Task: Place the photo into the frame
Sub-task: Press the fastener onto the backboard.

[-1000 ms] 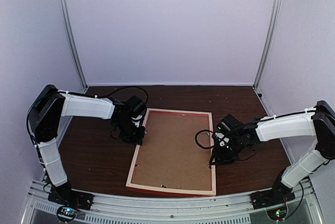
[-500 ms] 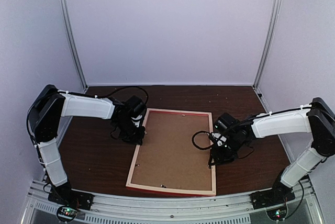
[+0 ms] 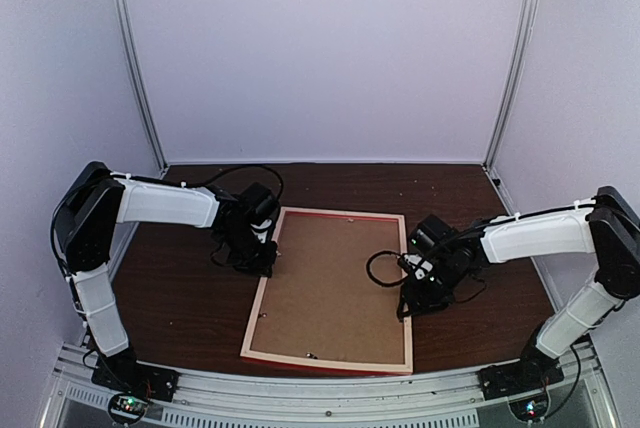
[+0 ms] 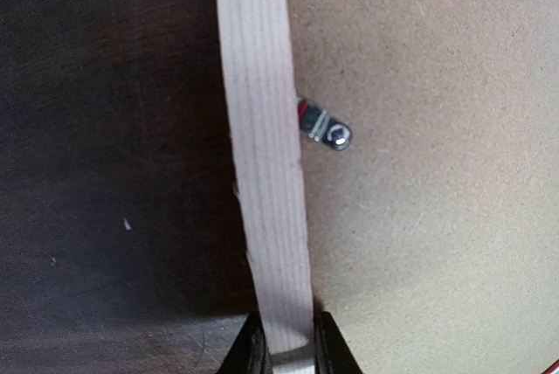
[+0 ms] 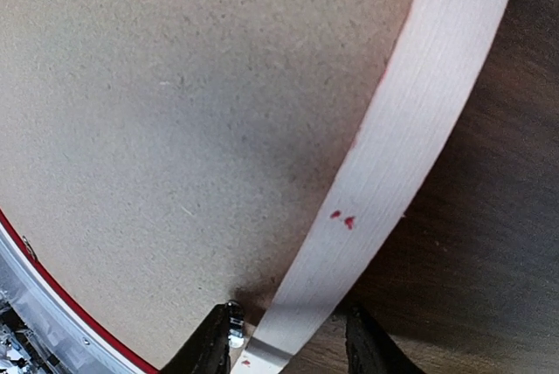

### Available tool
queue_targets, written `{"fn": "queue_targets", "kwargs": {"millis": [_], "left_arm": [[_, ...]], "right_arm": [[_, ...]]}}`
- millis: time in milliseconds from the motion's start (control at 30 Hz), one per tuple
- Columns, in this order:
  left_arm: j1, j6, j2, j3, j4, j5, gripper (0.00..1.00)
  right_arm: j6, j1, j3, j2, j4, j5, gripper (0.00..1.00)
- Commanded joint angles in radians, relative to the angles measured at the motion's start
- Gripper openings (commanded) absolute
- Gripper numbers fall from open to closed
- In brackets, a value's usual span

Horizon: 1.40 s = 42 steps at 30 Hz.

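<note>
Moved: your right jaws nudged toward frame (image 5: 393, 155), open astride its right rail.
Left jaws: pinching its left rail.

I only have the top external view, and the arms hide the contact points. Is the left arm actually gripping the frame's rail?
Observer: Yes. In the left wrist view the left fingers pinch the frame by its pale wood rail, one on each side.
Operator: And the right arm?
Observer: The right fingers straddle the rail with a gap on each side. One is over the backing board and the other over the table.
Operator: Any hardware near the left grip?
Observer: One metal turn clip sits at the rail's inner edge, with its end lying over the board.
</note>
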Motion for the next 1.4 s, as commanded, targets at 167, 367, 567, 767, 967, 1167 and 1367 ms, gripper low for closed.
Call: {"fn": "queue_targets", "kwargs": {"millis": [167, 367, 567, 767, 967, 1167, 1367], "left_arm": [[-0.01, 0.032, 0.012, 0.001, -0.005, 0.0, 0.17], [-0.01, 0.034, 0.013, 0.003, -0.005, 0.001, 0.17], [-0.01, 0.034, 0.014, 0.003, -0.005, 0.001, 0.17], [-0.01, 0.037, 0.013, 0.004, -0.006, 0.004, 0.17], [-0.01, 0.036, 0.011, -0.003, -0.008, 0.001, 0.17], [-0.011, 0.036, 0.008, -0.004, -0.007, 0.002, 0.17], [-0.014, 0.036, 0.008, -0.003, -0.008, 0.001, 0.17]], "right_arm": [[0.04, -0.004, -0.015, 0.002, -0.126, 0.044, 0.41], [0.048, -0.007, -0.018, 0.015, -0.124, 0.046, 0.41], [0.058, -0.009, -0.014, 0.031, -0.131, 0.059, 0.41], [0.093, -0.026, -0.011, 0.029, -0.114, 0.09, 0.42], [0.117, -0.031, -0.01, 0.037, -0.096, 0.112, 0.43], [0.117, -0.033, 0.009, 0.047, -0.128, 0.15, 0.44], [0.077, -0.03, 0.039, 0.075, -0.19, 0.178, 0.45]]}}
